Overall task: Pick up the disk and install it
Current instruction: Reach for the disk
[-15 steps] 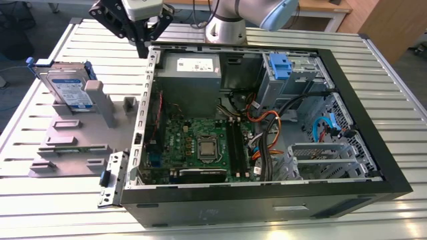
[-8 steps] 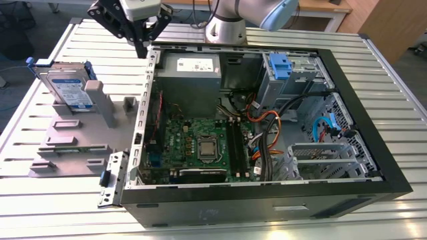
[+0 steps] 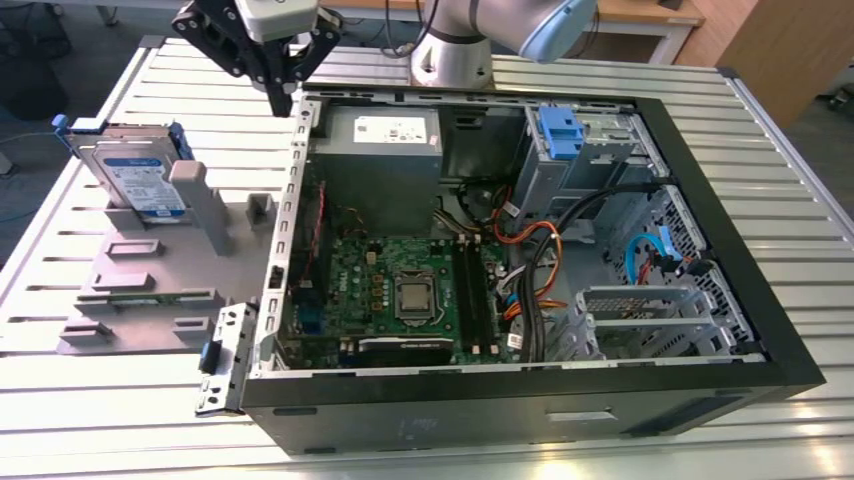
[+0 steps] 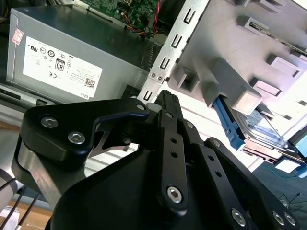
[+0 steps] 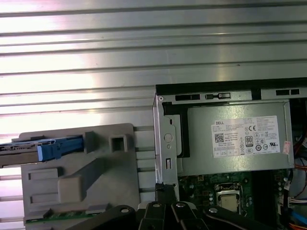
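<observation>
The disk (image 3: 138, 178) is a silver drive with a white-and-blue label in a blue carrier. It stands on edge in a grey holder (image 3: 154, 265) on the table, at the exterior view's left. Its blue carrier edge shows in the first wrist view (image 5: 53, 147), and the disk shows in the second wrist view (image 4: 261, 130). My gripper (image 3: 280, 103) hangs above the back left corner of the open computer case (image 3: 534, 380), to the right of the disk and apart from it. Its black fingers (image 4: 169, 103) meet at the tip with nothing between them.
Inside the case, a grey power supply box (image 3: 387, 140) sits at the back, and a grey drive bay with a blue bracket (image 3: 561, 135) is at the back right. The motherboard (image 3: 400, 290) and loose cables (image 3: 534, 250) fill the floor. The table (image 3: 747, 120) is ribbed metal.
</observation>
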Tool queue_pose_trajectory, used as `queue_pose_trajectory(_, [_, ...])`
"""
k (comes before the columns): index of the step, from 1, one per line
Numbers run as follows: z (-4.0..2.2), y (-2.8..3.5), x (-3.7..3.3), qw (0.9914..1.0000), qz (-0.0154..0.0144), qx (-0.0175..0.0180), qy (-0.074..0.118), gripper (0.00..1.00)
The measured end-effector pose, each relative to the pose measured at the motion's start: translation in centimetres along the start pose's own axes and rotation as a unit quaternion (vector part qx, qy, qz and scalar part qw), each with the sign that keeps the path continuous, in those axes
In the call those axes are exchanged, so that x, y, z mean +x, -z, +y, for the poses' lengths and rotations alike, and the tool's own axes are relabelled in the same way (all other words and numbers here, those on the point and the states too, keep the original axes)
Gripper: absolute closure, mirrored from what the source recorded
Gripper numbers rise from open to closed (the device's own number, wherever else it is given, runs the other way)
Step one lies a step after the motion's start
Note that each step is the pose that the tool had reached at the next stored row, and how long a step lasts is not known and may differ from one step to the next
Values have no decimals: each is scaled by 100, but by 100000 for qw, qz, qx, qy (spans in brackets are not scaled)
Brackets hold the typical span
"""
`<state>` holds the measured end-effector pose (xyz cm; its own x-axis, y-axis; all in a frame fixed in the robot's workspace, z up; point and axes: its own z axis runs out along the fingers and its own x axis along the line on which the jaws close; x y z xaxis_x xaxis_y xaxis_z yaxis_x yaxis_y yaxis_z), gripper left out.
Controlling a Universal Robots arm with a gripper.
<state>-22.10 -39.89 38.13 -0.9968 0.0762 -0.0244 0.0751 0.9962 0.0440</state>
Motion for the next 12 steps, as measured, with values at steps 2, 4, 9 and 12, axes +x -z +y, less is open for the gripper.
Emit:
queue_pose_trajectory(2, [0, -1, 6, 100000, -3, -3, 2, 89])
queue_pose_trajectory(4, [-1, -1, 12, 100000, 0, -3, 2, 89])
queue_pose_trajectory(9, [-2, -2, 28, 100000, -1, -3, -1, 89])
queue_pose_trajectory(12, [-3, -2, 38, 100000, -2, -3, 0, 89])
